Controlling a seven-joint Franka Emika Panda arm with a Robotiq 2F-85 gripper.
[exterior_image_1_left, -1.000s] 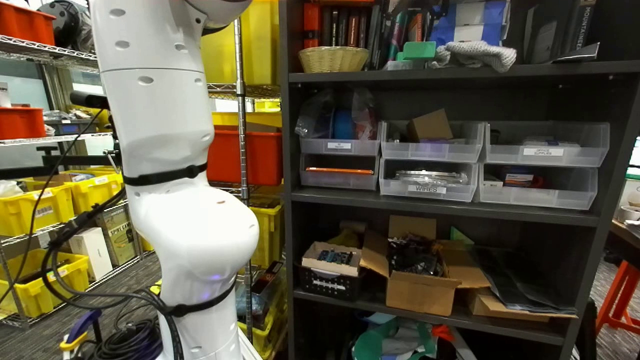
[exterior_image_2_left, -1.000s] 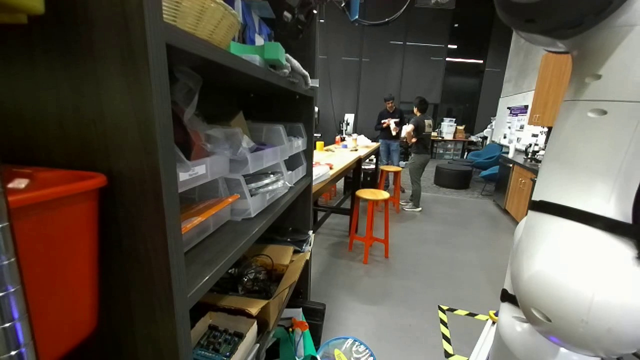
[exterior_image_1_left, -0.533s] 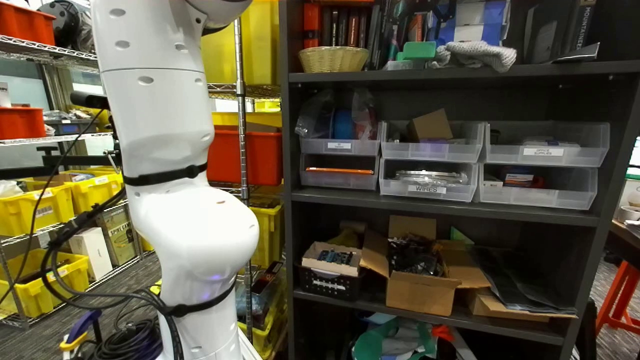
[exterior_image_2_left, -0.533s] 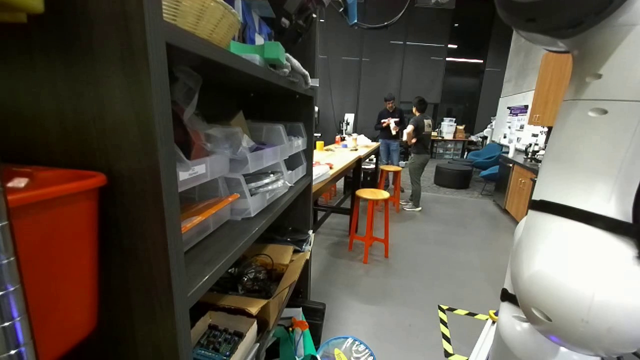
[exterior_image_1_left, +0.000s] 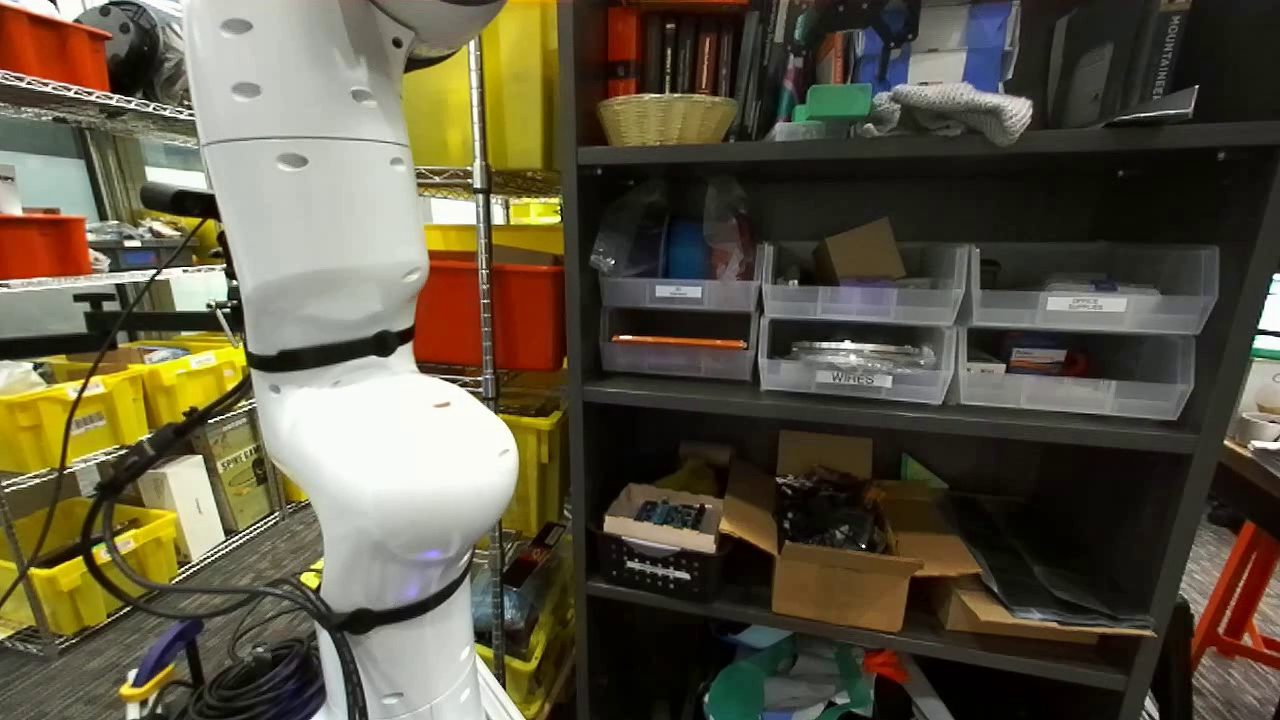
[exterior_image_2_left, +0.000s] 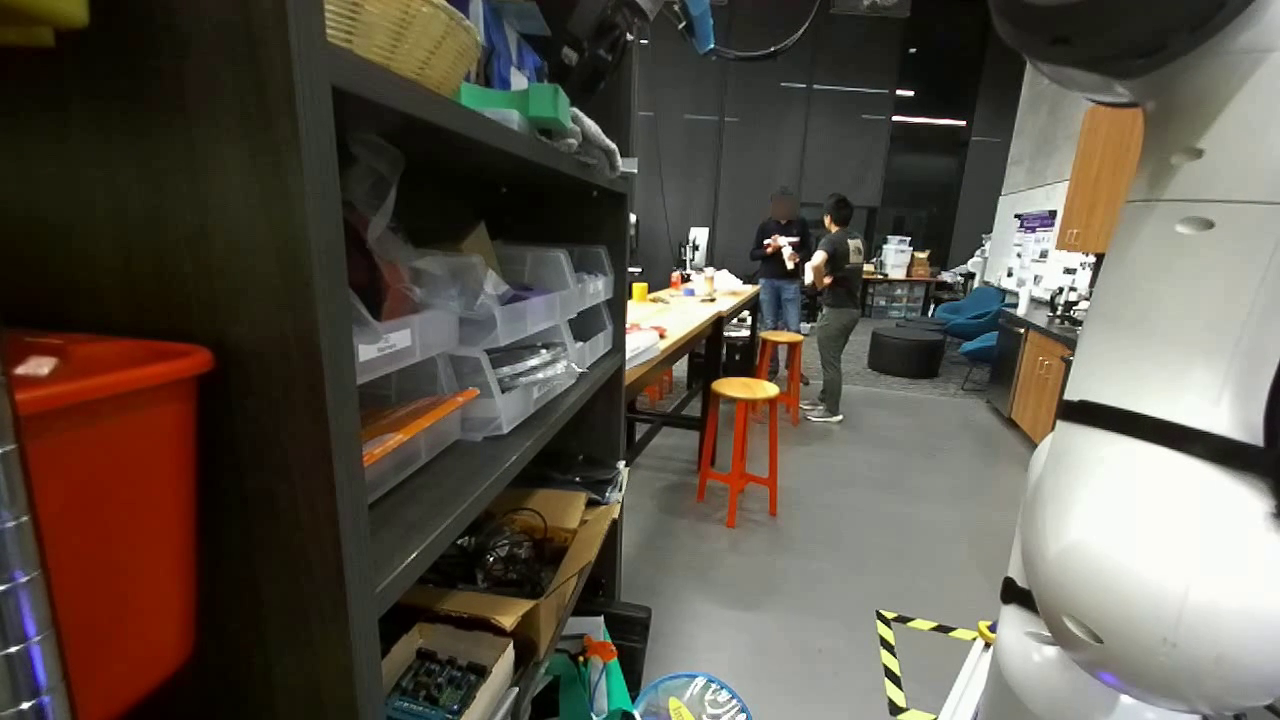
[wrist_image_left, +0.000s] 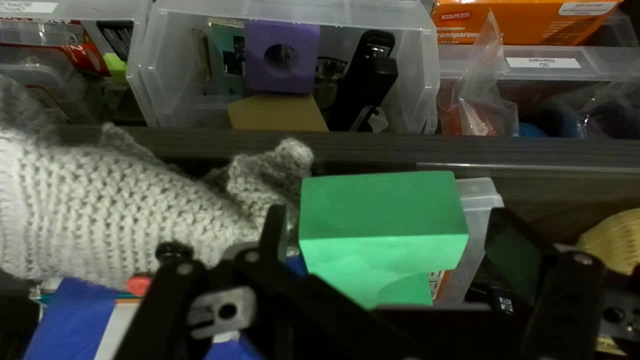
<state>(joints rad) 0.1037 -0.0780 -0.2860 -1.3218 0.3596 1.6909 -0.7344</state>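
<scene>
A green block (wrist_image_left: 382, 210) sits on the top shelf (exterior_image_1_left: 750, 155) of a dark shelving unit, near the front edge, with a clear plastic container (wrist_image_left: 480, 210) showing along one side of it. The gripper (wrist_image_left: 395, 240) hangs over the block, its fingers (wrist_image_left: 274, 235) spread wide; in the wrist view one finger stands to either side of the block with a gap between, and nothing is held. Just beside the block lies a gray knitted cloth (wrist_image_left: 115, 210), bunched and partly over the shelf's edge. On the other side, a little apart, stands a wicker basket (exterior_image_1_left: 668, 120), with a row of books (exterior_image_1_left: 690, 60) behind it and a blue-and-white box (exterior_image_1_left: 940, 50) behind the cloth. One level down are two rows of clear bins (exterior_image_1_left: 865, 303); one holds a purple block (wrist_image_left: 285, 82) with a round hole, and another is labeled WIRES. Below them is an open cardboard box (exterior_image_1_left: 840, 590) full of dark, tangled items. The white robot arm (exterior_image_1_left: 400, 430) rises in the foreground in both exterior views. Farther off, two people (exterior_image_2_left: 843, 270) stand near a long wooden table (exterior_image_2_left: 690, 318) and orange-legged stools (exterior_image_2_left: 745, 389).
</scene>
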